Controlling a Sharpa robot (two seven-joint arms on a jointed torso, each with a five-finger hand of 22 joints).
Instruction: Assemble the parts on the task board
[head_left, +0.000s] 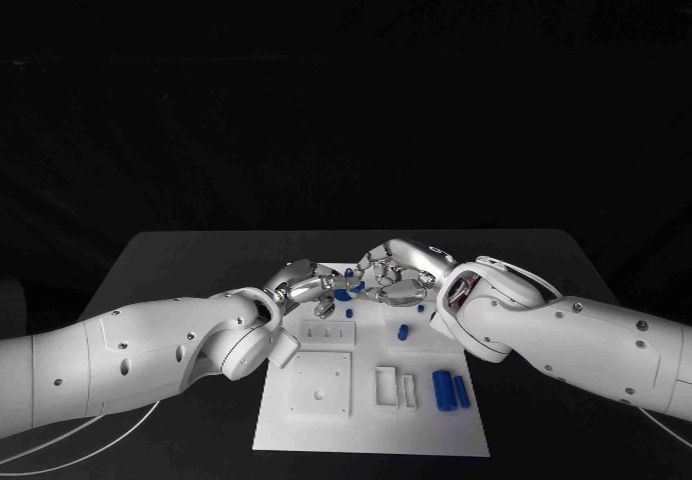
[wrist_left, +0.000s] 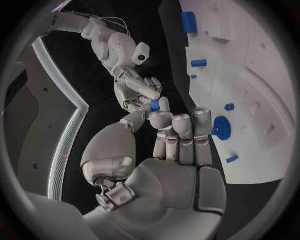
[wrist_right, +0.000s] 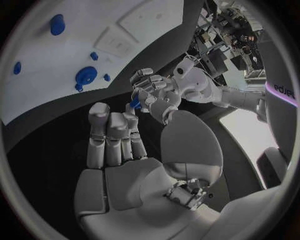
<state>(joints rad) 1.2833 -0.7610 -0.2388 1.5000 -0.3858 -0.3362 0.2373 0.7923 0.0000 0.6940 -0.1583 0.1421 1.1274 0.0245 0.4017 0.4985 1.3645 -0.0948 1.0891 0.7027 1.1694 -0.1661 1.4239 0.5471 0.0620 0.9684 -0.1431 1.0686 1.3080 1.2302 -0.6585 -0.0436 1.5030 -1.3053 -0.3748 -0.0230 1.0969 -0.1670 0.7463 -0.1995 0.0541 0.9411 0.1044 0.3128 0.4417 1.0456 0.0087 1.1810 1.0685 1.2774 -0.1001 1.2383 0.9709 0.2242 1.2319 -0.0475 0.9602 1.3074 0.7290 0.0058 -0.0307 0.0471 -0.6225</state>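
Here we have both hands meeting above the far end of the board (head_left: 368, 420), a small blue part (wrist_left: 155, 105) pinched where the left hand (head_left: 300, 283) and right hand (head_left: 397, 272) touch. Whose fingers grip it, we cannot tell; a mistimed release could drop it.

black table (head_left: 188, 260) | carries white task board (head_left: 368, 430), flat at mid-table, running to near edge | blue parts (head_left: 444, 390) + white blocks (head_left: 387, 388) on board | no other items
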